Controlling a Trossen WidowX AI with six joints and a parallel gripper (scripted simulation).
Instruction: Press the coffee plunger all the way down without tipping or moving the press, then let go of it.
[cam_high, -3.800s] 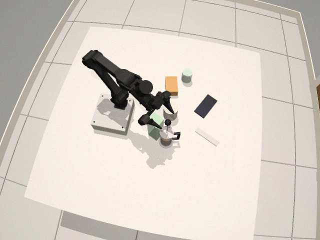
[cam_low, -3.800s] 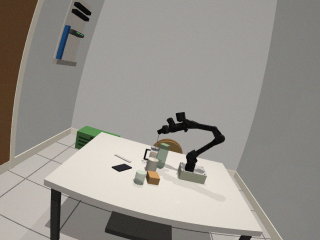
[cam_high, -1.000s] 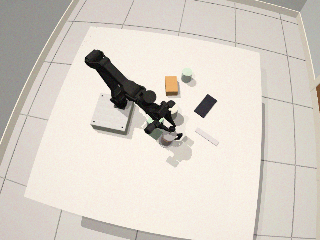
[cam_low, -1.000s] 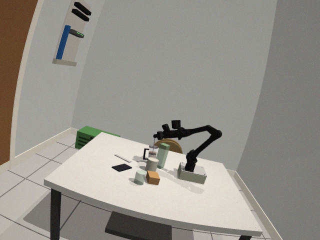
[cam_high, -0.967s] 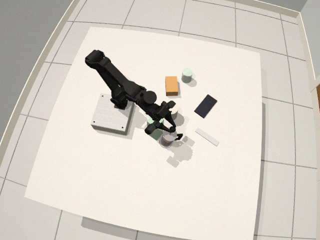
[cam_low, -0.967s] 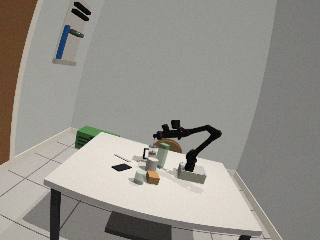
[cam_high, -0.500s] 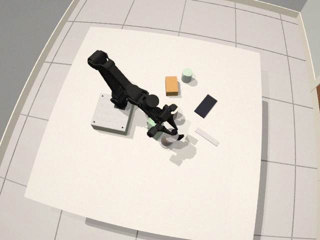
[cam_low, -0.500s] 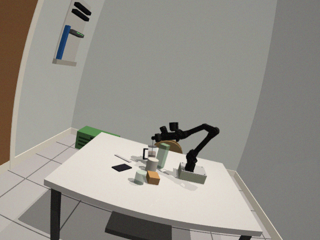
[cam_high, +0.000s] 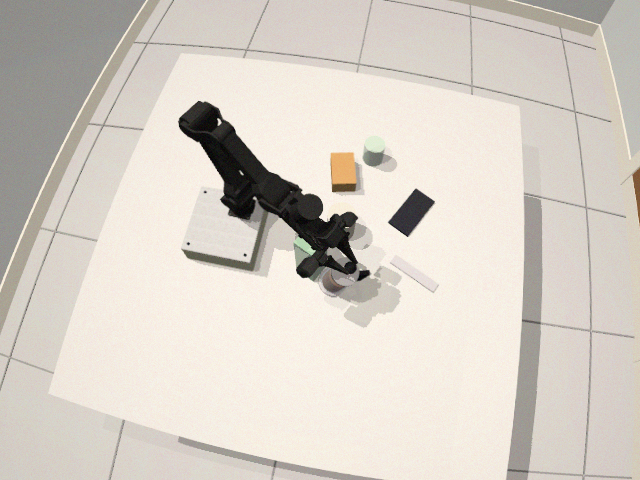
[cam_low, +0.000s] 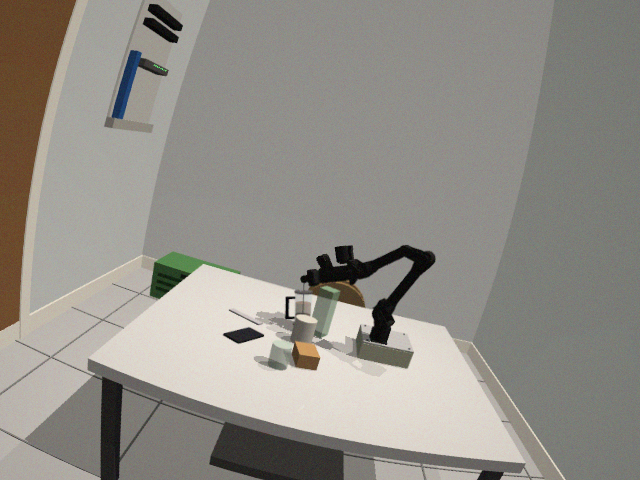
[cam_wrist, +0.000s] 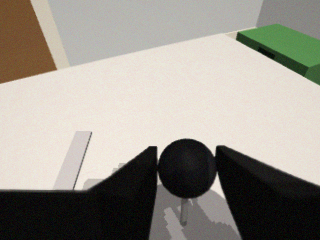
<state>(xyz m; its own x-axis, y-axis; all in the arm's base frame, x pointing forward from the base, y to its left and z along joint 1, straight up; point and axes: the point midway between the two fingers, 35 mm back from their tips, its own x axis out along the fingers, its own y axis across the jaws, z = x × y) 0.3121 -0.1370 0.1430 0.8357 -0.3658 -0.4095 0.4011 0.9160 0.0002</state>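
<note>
The coffee press (cam_high: 333, 283) (cam_low: 302, 308) stands upright on the table, a clear glass with brown contents and a black handle (cam_high: 363, 274) (cam_low: 289, 307). Its plunger knob (cam_high: 350, 267) (cam_low: 303, 279) (cam_wrist: 187, 168) is a black ball on a thin rod (cam_wrist: 184, 212). A short length of rod shows between knob and lid in the exterior view. My gripper (cam_high: 349, 266) (cam_wrist: 186, 154) is shut on the knob, one fingertip on each side, above the press. The press body is mostly hidden below the fingers in the wrist view.
A green block (cam_high: 305, 260) (cam_low: 326, 312) stands close beside the press, towards the arm's base. A cream cylinder (cam_low: 303, 329) is also close. An orange box (cam_high: 343, 171), a pale green cylinder (cam_high: 373, 150), a dark flat slab (cam_high: 411, 212) and a pale strip (cam_high: 414, 273) lie farther off.
</note>
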